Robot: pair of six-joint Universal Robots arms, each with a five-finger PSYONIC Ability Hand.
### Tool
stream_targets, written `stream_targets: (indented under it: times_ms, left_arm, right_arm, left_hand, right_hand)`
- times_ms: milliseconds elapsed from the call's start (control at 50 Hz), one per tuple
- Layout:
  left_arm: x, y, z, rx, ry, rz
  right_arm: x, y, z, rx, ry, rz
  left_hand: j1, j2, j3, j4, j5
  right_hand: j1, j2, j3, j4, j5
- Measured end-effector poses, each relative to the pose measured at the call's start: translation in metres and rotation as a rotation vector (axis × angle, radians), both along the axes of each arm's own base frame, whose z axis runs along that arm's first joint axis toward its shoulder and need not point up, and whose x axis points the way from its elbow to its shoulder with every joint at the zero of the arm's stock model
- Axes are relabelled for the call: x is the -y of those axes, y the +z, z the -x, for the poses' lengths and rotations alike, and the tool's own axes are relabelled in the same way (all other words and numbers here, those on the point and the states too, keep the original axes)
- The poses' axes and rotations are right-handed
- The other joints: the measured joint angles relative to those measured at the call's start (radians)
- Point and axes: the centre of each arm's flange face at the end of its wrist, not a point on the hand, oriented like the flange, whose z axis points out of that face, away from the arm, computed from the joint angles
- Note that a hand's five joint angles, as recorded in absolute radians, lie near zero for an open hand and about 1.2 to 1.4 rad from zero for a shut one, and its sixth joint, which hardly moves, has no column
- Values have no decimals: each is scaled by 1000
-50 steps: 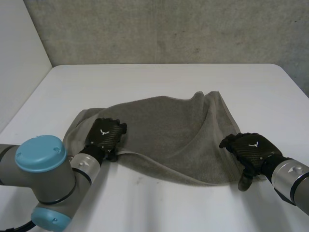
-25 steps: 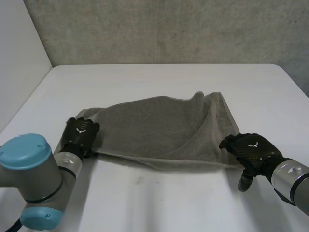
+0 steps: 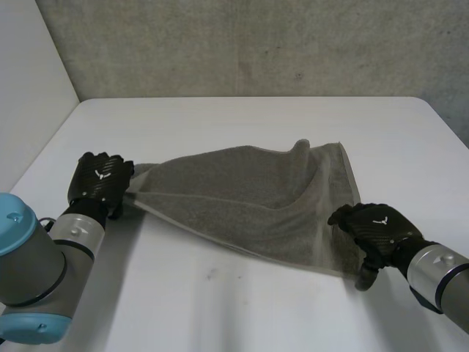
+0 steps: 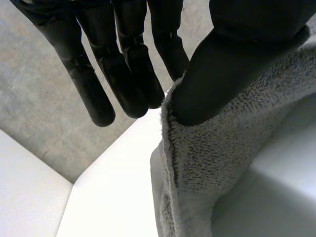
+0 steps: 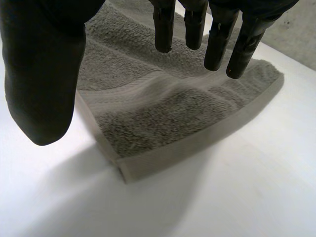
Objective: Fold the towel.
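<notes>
Two hands at the towel: left hand seemingly pinches its nine-o'clock corner; right hand, fingers spread, at four o'clock.

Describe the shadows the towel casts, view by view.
Head view: a thin dark line on the table under the towel, along its near edge. Left wrist view: grey shade beneath the towel hanging at the left hand. Right wrist view: soft shadow under its corner.

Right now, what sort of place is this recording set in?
Probably a robotics lab or test bench, not a home: a plain white table, a rough concrete wall behind it, and robot arms working a grey towel.
</notes>
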Motion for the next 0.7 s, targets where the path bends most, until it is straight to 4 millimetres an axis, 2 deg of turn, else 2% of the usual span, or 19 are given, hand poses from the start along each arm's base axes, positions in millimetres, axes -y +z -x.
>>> stream_targets:
  times_ms: [140,280,520,700]
  left_arm:
    - [-1,1,1,-2,-19,2]
    - [-2,0,1,-2,-18,-4]
    - [-4,-3,0,-1,-18,-12]
    - [-4,-4,0,-1,-17,-13]
  right_arm:
    - [-11,-10,-17,80,16,-58]
    - [-22,-24,-36,89,65,-68]
    - [-5,-37,-37,24,35,37]
    - [3,-43,-36,-17,23,62]
  left_hand:
    - [0,0,0,0,0]
    - [0,0,0,0,0]
    - [0,0,1,0,0]
    - [0,0,1,0,0]
  right_hand:
    - [27,31,32,18,30]
    - [194,215,212,209,204]
    - [407,420,419,412,401]
    - [414,429,428,422,407]
